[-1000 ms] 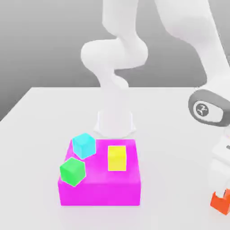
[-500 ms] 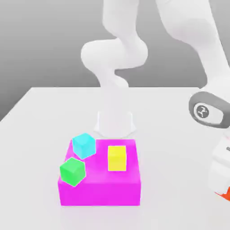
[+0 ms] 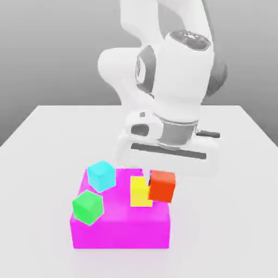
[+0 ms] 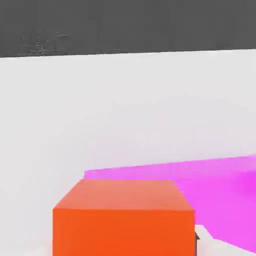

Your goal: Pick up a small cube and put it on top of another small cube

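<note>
Three small cubes are sitting on the magenta block: the green cube nearest, the yellow cube and the cyan cube behind. Pickup is looking done; placing is remaining. The orange-red cube is hanging above the block, just beside the yellow one, directly beneath the gripper. Whether the jaws are clamping it, I cannot tell.
</note>
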Robot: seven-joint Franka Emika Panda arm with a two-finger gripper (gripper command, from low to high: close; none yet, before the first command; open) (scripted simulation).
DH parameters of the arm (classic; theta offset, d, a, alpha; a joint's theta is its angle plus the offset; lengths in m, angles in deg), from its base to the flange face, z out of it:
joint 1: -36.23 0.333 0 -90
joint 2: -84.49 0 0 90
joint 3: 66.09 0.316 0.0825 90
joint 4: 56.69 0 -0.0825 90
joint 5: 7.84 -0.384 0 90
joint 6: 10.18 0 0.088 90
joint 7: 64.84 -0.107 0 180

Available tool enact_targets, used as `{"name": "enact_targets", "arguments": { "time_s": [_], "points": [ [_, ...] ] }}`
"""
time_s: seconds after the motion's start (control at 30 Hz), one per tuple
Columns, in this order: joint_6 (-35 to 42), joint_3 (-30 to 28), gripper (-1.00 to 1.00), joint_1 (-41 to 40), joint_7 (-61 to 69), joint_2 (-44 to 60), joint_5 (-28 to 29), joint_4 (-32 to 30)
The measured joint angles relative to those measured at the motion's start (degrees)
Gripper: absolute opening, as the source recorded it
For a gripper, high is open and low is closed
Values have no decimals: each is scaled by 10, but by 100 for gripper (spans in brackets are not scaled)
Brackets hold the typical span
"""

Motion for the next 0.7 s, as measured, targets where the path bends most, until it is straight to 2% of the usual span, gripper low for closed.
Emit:
{"name": "enact_targets", "arguments": {
  "time_s": [0.37,0.57,0.6,0.7],
  "points": [
    [78,-84,-100,-121,-102,-228,-58,-136],
    [-41,-89,-100,-135,-108,-153,-63,-179],
    [-62,-89,100,-135,-108,-138,-63,-184],
    [-62,-89,100,-135,-108,-138,-63,-184]
  ]
}}
